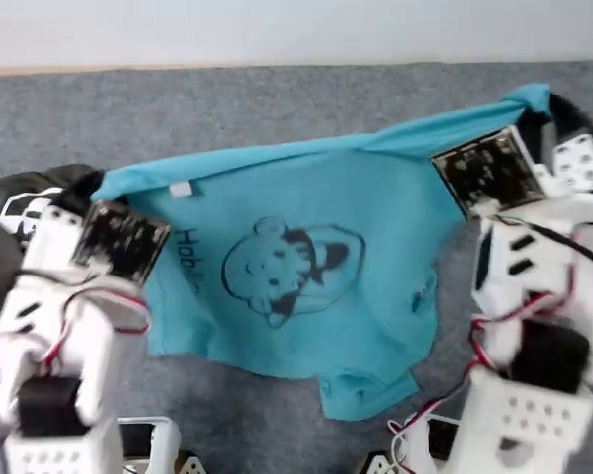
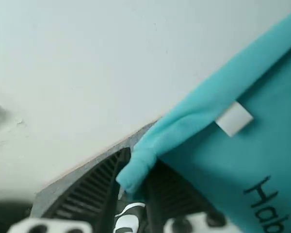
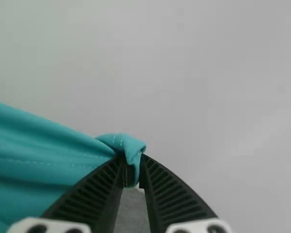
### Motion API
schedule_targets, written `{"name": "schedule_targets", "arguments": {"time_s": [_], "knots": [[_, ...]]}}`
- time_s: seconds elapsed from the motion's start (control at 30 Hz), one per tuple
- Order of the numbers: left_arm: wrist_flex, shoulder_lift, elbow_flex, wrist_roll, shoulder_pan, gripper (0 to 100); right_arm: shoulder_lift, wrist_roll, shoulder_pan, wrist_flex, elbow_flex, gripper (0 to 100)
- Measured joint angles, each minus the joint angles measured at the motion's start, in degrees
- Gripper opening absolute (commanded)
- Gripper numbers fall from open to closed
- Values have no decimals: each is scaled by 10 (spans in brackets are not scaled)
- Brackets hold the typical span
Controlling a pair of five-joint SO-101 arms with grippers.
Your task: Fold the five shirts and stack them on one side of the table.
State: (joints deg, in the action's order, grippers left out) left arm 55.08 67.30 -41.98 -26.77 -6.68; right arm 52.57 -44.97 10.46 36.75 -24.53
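Both pairs of jaws are clamping shut on the teal cotton shirt with a dark cartoon print (image 1: 287,267): the left gripper (image 2: 129,170) is pinching one end of its upper edge and the right gripper (image 3: 131,167) the other, seemingly stretching it for laying flat. It is hanging spread over the grey felt table (image 1: 277,109), where a crumpled black shirt (image 1: 10,217) is lying.

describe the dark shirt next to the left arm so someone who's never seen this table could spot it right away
On the grey carpeted table, a big teal shirt with a cartoon print is stretched between the left end effector and the right end effector. By its left-held corner lies a crumpled black shirt with a white print. It alone is dark, bunched and ungripped.
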Motion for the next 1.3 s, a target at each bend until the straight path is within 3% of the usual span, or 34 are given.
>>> {"name": "schedule_targets", "arguments": {"time_s": [0.2,0.47,0.77,1.1,1.3], "knots": [[-202,-11,-171,0,1,2,-8,-22,-25,-182,-178,11],[-310,-173,-158,-11,-4,2,-158,-21,-37,-333,-198,11],[-322,-445,52,-5,-4,2,-376,-7,-63,-344,-5,11],[-320,-737,333,18,-4,2,-675,-20,-70,-342,325,11],[-242,-868,491,18,-4,2,-843,-40,-83,-290,539,11]]}}
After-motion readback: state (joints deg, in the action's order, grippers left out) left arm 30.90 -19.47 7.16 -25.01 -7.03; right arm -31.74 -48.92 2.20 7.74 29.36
